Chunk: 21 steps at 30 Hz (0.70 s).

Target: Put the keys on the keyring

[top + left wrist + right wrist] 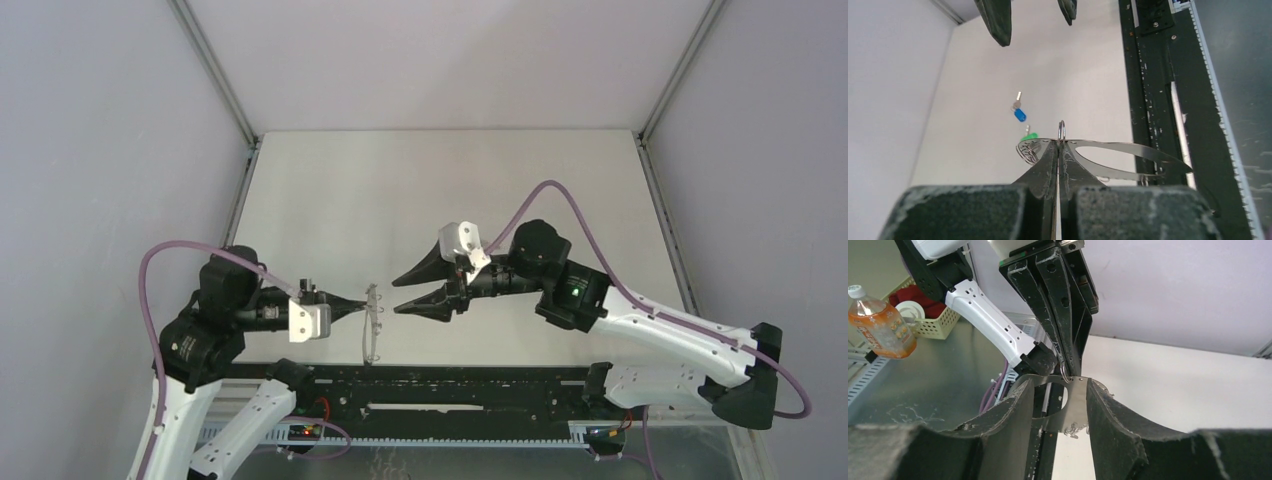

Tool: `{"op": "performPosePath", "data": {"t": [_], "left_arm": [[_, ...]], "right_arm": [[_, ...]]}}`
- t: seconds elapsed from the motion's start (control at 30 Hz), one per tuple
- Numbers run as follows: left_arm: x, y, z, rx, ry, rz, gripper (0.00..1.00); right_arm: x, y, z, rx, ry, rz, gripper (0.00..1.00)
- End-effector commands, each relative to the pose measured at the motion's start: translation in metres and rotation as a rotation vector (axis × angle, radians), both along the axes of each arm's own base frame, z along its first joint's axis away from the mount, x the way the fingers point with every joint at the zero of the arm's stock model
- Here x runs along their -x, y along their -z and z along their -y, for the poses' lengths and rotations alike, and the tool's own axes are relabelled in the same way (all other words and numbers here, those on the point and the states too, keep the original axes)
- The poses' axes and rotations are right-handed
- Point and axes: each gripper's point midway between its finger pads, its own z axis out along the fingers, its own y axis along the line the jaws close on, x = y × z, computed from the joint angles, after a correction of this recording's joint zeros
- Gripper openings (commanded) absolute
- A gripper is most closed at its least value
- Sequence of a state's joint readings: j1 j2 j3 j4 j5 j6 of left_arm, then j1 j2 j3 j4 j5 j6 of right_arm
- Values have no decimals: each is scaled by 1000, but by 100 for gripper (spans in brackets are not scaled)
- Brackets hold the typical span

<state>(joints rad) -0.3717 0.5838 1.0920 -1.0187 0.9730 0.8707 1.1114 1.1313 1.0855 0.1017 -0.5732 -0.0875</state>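
While the left gripper (360,308) is pinched tight on the keyring (1128,147), the ring stands upright and edge-on in the top view, between the two arms over the near part of the bench (450,180).

Writing: one bottle (878,322) behind the arms carries a printed label, too small to read. No other text is legible.

Counts:
- keyring: 1
- keys: 2, the blue-headed key (1019,114) and the green-headed key (1031,136)
- grippers: 2
- bottle: 1
- basket (935,320): 1

Materials and shapes:
- Keyring is a thin, flat band of grey metal, wide and round. Small wire loop (1062,131) stands at its rim right at the left fingertips, and a tangle of fine wire loops sits at one side.
- Both keys have silver blades and plastic heads. In the left wrist view they show beyond the ring against the white bench, the green one just at the ring's edge. Cannot tell whether either touches the ring.
- Gripper fingers are black with scuffed, whitish-flecked pads.
- Bottle is clear plastic with a white cap and an orange label. Basket is cream lattice plastic with something red inside.

Right gripper (400,296): jaws apart at medium width, holding nothing, tips just short of the ring.
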Motion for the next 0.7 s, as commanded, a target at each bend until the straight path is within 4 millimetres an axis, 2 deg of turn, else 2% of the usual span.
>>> {"op": "performPosePath", "data": {"t": [0.0, 0.33, 0.67], "left_arm": [[-2, -15, 11, 37, 99, 151, 0], [-7, -23, 21, 37, 152, 325, 0], [-5, -33, 25, 70, 172, 385, 0]], "right_arm": [[2, -10, 7, -7, 15, 86, 50], [-6, -4, -8, 10, 167, 199, 47], [0, -3, -5, 29, 201, 255, 42]]}}
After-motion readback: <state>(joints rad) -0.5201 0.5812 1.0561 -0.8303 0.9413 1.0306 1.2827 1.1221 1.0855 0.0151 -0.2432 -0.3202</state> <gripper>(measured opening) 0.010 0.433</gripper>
